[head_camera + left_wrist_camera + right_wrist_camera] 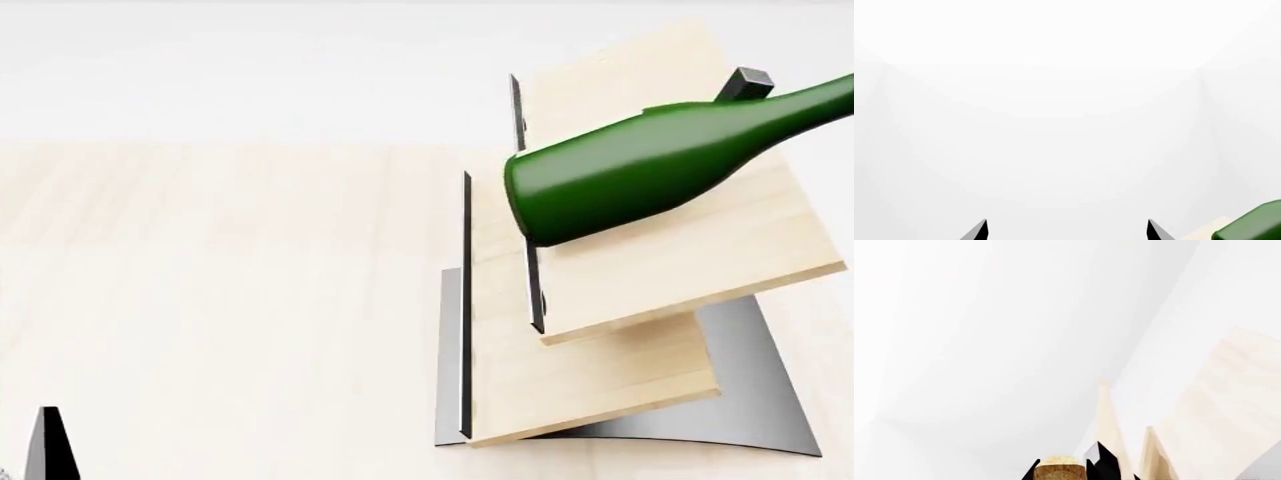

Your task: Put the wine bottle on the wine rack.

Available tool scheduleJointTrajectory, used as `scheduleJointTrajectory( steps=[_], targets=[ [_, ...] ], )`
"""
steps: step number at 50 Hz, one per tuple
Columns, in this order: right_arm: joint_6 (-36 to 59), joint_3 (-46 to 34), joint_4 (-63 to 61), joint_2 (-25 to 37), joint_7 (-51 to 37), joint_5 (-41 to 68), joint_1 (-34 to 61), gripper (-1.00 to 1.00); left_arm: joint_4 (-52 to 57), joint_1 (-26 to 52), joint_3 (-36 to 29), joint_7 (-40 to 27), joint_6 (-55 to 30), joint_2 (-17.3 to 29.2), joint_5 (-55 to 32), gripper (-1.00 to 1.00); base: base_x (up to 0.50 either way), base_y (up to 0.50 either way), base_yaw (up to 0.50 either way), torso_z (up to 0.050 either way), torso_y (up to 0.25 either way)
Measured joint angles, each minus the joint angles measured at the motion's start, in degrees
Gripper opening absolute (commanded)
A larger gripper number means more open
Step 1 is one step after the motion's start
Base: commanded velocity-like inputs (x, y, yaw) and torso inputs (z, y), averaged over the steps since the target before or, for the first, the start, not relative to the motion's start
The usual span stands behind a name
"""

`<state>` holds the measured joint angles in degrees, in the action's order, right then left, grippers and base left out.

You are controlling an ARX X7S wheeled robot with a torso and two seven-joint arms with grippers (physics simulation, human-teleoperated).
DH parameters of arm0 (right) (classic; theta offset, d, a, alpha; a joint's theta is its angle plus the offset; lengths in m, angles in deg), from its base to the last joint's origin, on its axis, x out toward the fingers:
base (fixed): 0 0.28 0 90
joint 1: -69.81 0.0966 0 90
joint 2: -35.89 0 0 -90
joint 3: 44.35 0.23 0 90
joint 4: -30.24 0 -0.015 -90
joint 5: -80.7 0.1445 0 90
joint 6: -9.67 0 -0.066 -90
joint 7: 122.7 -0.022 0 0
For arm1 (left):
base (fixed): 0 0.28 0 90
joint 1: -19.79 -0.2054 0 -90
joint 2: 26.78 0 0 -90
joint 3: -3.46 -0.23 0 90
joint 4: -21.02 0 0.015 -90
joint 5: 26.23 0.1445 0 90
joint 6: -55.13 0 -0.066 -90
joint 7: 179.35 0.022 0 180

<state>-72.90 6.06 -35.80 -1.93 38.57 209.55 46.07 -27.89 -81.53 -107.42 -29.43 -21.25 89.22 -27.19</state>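
Note:
The dark green wine bottle (627, 170) lies nearly on its side over the top board of the wine rack (627, 300), base toward the left and neck running up off the right edge. I cannot tell if it touches the board. In the right wrist view my right gripper (1064, 467) is shut on the bottle's gold neck end (1057, 469), with a black fingertip on each side. My left gripper (1067, 231) is open and empty; a corner of the bottle (1254, 225) shows beside it. One left fingertip (51, 445) shows at the lower left of the head view.
The rack's light wooden boards with black metal edges (467, 300) stand on a curved grey base (761, 390) on a pale wooden tabletop (227, 300). White walls lie behind.

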Motion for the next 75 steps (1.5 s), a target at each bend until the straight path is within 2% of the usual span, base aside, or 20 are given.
scheduleJointTrajectory(
  steps=[46, 47, 75],
  targets=[
    [0.07, 0.69, 0.78, -0.64, 1.39, -1.59, -1.23, -1.00, -0.03, 0.23, -0.29, -0.38, -0.16, 0.27, -0.17, 1.00, 0.00, 0.00, 0.00, 0.000, 0.000],
    [0.11, 0.69, 0.81, -0.64, 1.46, -1.63, -1.22, 1.00, -0.03, 0.23, -0.29, -0.39, -0.15, 0.27, -0.16, 1.00, 0.00, 0.00, 0.00, 0.000, 0.000],
    [0.15, 1.54, -0.11, -0.30, 2.06, -2.86, -1.79, 1.00, -0.07, 0.21, -0.56, -0.59, 0.03, 0.47, -0.09, 1.00, 0.00, 0.00, 0.00, 0.000, 0.000]
  ],
)
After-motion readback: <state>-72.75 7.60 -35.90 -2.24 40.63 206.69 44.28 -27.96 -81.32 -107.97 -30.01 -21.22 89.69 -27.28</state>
